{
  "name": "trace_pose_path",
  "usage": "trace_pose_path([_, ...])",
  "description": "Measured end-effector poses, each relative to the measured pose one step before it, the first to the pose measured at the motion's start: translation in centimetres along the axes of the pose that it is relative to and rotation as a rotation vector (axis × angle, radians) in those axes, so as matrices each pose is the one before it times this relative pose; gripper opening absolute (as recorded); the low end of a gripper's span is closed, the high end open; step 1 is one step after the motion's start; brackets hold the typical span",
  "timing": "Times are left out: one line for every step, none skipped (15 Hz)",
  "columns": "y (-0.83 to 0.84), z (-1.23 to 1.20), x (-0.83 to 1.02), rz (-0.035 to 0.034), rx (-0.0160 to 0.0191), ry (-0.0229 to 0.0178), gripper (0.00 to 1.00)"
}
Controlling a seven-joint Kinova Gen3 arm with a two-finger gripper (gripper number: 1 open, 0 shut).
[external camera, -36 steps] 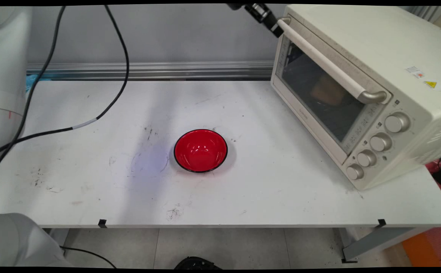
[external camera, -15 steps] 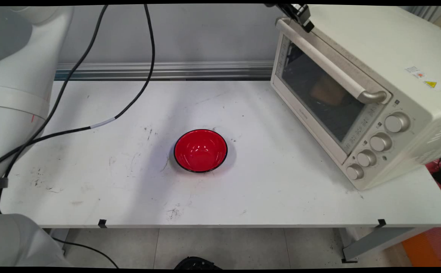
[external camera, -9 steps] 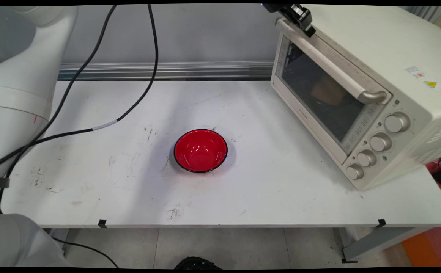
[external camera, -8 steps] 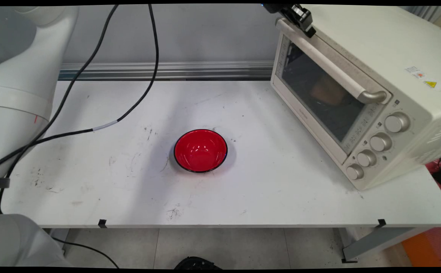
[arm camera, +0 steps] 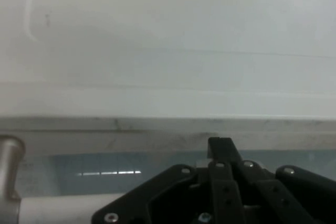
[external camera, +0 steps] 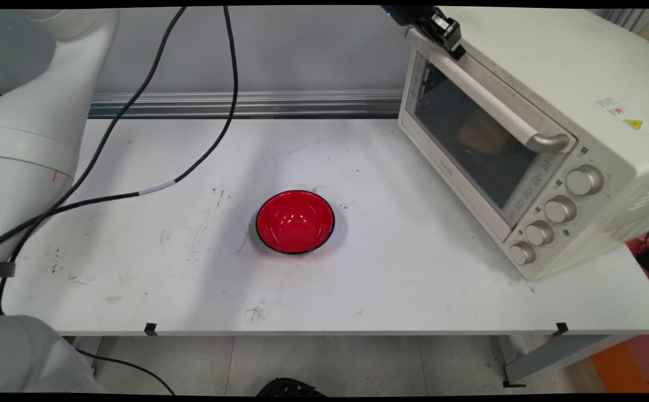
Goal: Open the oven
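Observation:
My gripper (external camera: 448, 38) hangs at the top edge of the main view, right at the far end of the oven's handle (external camera: 481, 89), over the top edge of the shut door. In the hand view the gripper (arm camera: 221, 143) has its two fingers pressed together, with nothing between them. Its tip points at the cream toaster oven's (external camera: 553, 111) top panel (arm camera: 168, 35), and the handle's metal end (arm camera: 9, 166) sits at the lower left. A brownish item (external camera: 481, 134) shows dimly behind the door glass.
An empty red bowl (external camera: 295, 221) with a black rim stands mid-table. Black cables (external camera: 190, 162) trail from the upper left across the table's left half. The oven fills the right side, with several knobs (external camera: 559, 209) along its front.
The gripper has swung from just left of the handle's far end to over the door's top edge, then settled slightly. The cables have shifted right. Bowl and oven have not moved.

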Motion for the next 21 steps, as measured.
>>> trace_pose_path([-0.033, 0.056, -0.089, -0.00283, 0.00137, -0.00038, 0.00])
trace_pose_path([-0.019, 0.032, -0.118, -0.00281, 0.00119, -0.00084, 0.00])
trace_pose_path([0.008, 0.025, -0.103, -0.00265, 0.00094, -0.00064, 0.00])
trace_pose_path([0.008, 0.014, -0.098, -0.00225, 0.00077, -0.00112, 0.00])
trace_pose_path([0.028, 0.008, -0.135, -0.00240, 0.00038, -0.00105, 0.00])
trace_pose_path([0.030, 0.002, -0.093, -0.00135, 0.00011, -0.00100, 0.00])
trace_pose_path([0.030, -0.007, -0.105, -0.00129, 0.00003, -0.00074, 0.00])
trace_pose_path([0.027, -0.007, -0.096, -0.00109, -0.00014, -0.00086, 0.00])
trace_pose_path([0.034, -0.019, -0.079, -0.00066, -0.00029, -0.00081, 0.00])
trace_pose_path([0.036, -0.024, -0.080, -0.00055, -0.00046, -0.00087, 0.00])
trace_pose_path([0.059, -0.051, -0.118, -0.00062, -0.00068, -0.00158, 0.00])
trace_pose_path([0.056, -0.063, -0.108, -0.00028, -0.00091, -0.00159, 0.00])
trace_pose_path([0.074, -0.085, -0.125, -0.00016, -0.00116, -0.00203, 0.00])
trace_pose_path([0.070, -0.087, -0.126, 0.00066, -0.00115, -0.00243, 0.00])
trace_pose_path([0.098, -0.115, -0.164, 0.00105, -0.00229, -0.00326, 0.00])
trace_pose_path([0.090, -0.113, -0.176, 0.00128, -0.00234, -0.00361, 0.00])
trace_pose_path([0.087, -0.095, -0.148, 0.00182, -0.00239, -0.00291, 0.00])
trace_pose_path([0.070, -0.089, -0.110, 0.00174, -0.00178, -0.00201, 0.00])
trace_pose_path([0.059, -0.086, -0.114, 0.00170, -0.00169, -0.00222, 0.00])
trace_pose_path([0.083, -0.120, -0.167, 0.00276, -0.00209, -0.00335, 0.00])
trace_pose_path([0.066, -0.121, -0.187, 0.00237, -0.00164, -0.00325, 0.00])
